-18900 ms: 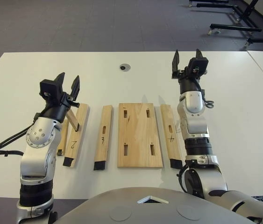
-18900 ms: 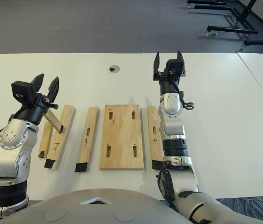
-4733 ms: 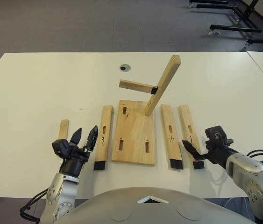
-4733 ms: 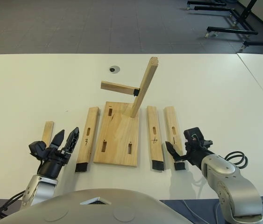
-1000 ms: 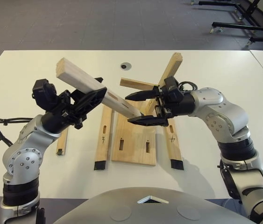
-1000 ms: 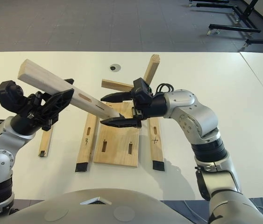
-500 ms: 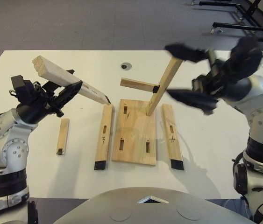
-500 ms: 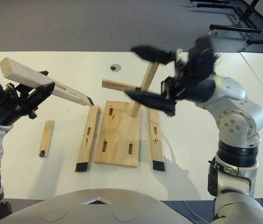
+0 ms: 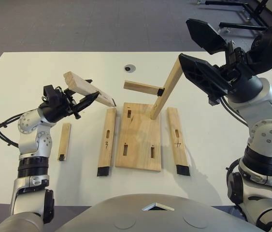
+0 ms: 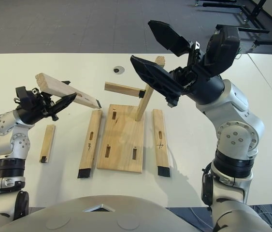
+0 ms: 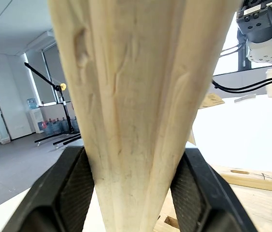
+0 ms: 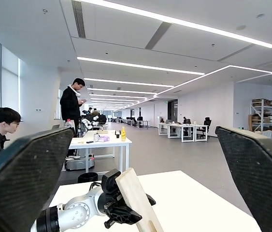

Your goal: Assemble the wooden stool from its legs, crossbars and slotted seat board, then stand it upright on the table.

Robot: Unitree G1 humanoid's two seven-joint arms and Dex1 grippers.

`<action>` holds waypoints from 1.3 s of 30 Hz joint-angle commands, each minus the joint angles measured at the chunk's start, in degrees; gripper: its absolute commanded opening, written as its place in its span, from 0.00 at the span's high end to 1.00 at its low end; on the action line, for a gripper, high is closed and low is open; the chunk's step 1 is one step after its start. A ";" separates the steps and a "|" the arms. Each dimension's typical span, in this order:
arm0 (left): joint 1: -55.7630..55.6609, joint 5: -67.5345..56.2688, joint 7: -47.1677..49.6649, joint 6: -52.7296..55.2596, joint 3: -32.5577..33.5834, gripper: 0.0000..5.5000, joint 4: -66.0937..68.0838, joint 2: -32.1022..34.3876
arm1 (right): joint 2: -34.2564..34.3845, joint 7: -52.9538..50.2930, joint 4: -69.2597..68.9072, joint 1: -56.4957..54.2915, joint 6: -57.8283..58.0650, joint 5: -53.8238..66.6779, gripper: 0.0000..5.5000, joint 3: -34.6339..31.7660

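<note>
- Left claw [image 9: 80, 101] clamped tight on a wooden leg [image 9: 85, 88], held slanted in the air over the left of the bench [image 9: 29, 72].
- Right claw [image 9: 186, 41] gaping wide, empty, raised high on the right.
- Seat board [image 9: 138, 140] flat mid-bench. A standing leg [image 9: 167, 92] leans in its far right slot, crossbar [image 9: 140, 88] jutting from it.
- Loose legs [image 9: 107, 140] flat either side of the board; short crossbar [image 9: 64, 140] lies at left.

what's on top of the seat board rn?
On the seat board, one leg stands tilted at the far-right slot, a crossbar jutting from it toward the robot's left. The other three slots lie open. The leg's foot covers its slot, so seating depth is hidden.
</note>
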 commanded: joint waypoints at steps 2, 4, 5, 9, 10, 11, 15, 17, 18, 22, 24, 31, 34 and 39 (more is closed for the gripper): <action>-3.06 1.25 -0.15 -2.83 -0.59 0.62 2.41 -1.40 | -0.51 -1.27 -0.71 0.25 0.87 1.67 0.02 0.75; -3.75 1.86 -0.30 -3.79 -0.94 0.62 2.98 -1.74 | -0.91 -1.66 -0.81 0.00 1.11 2.33 0.02 0.73; -3.89 2.34 -0.78 -4.20 -1.68 0.62 3.01 -1.92 | -1.08 -2.12 -0.71 -0.36 1.14 2.59 0.02 0.57; -3.72 3.25 -3.55 -4.77 -5.56 0.62 2.46 -3.38 | -0.81 -3.73 -0.75 -1.33 1.77 3.77 0.02 1.88; -3.97 3.38 -4.05 -5.06 -6.32 0.62 2.72 -3.82 | -0.75 -3.88 -0.69 -1.47 2.02 3.98 0.02 2.38; -4.21 3.31 -4.34 -5.14 -6.89 0.62 2.79 -4.13 | -0.73 -4.02 -0.60 -1.67 2.21 4.16 0.02 2.76; -5.33 2.51 -4.56 -4.54 -6.99 0.62 2.42 -4.01 | -0.56 -4.41 -0.47 -2.22 2.62 4.80 0.02 3.91; -5.68 2.28 -5.11 -4.38 -6.54 0.62 2.19 -3.17 | -0.55 -4.63 -0.69 -2.04 2.57 4.94 0.02 4.08; -5.75 2.18 -5.57 -4.13 -6.41 0.62 2.01 -2.58 | -0.48 -4.82 -0.81 -1.96 2.47 5.07 0.02 4.02; -6.28 0.85 -8.70 -1.51 -6.42 0.62 0.93 0.74 | -0.06 -5.76 -1.40 -1.75 1.94 4.91 0.02 4.30; -6.87 0.23 -10.28 -0.13 -6.69 0.62 0.75 1.84 | -0.10 -5.92 -1.62 -1.51 1.62 4.79 0.02 4.13; -9.63 0.05 -10.52 0.03 -6.92 0.62 1.24 0.75 | 0.19 -5.29 -1.37 -1.02 0.85 3.58 0.02 4.85; -10.64 -0.13 -10.35 0.16 -6.99 0.62 1.35 0.14 | 0.19 -4.91 -1.10 -1.00 0.77 3.33 0.02 4.98; -9.14 0.40 -11.92 1.68 -8.74 0.62 0.99 0.27 | 0.04 -4.45 -0.54 -1.84 0.69 3.11 0.02 5.21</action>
